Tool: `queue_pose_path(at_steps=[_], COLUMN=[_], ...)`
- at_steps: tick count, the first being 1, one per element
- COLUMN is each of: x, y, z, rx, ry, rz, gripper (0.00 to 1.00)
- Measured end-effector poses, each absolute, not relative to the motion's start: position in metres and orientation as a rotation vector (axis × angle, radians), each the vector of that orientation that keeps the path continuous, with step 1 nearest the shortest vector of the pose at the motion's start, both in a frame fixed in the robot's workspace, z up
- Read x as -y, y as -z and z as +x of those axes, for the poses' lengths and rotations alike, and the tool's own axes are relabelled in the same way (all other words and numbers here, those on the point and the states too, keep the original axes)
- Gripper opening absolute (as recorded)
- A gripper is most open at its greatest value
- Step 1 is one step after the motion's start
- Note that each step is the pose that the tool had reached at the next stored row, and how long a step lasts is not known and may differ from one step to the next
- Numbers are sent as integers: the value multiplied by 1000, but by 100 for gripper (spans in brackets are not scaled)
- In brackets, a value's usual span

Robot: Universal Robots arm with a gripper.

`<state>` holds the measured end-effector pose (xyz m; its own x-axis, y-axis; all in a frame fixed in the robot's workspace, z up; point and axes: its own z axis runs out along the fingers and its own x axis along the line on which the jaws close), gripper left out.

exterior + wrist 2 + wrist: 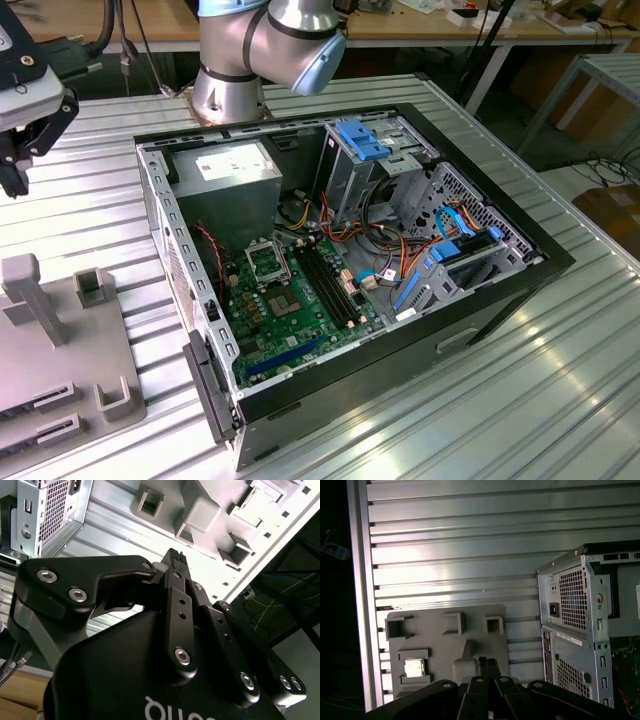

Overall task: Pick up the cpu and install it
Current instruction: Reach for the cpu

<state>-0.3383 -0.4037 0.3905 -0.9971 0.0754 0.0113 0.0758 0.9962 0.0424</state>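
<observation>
Black two-finger gripper (14, 165) is seen in the exterior view, hung over the grey plastic fixture tray (60, 340). Second wrist view: jaws pressed together, nothing pinched. First wrist view: small silver-grey square cpu (414, 668) sits in a tray pocket, off to one side of the fingertips, so squaring-up is probably needed first.

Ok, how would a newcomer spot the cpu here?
Start at the ribbed metal table beside the open computer case, where a matte grey holder plate lies. In the first wrist view the cpu is the small flat square seated in a square frame on that plate. Its pale silver sheen sets it apart from the plate's dull grey pockets.
</observation>
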Motion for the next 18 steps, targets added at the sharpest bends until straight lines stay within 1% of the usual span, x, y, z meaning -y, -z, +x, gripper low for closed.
queue_pose_path(at_steps=[18], x=[404], y=[-390], z=[-360], rx=[3128], ry=[67], rz=[-118], gripper=[11])
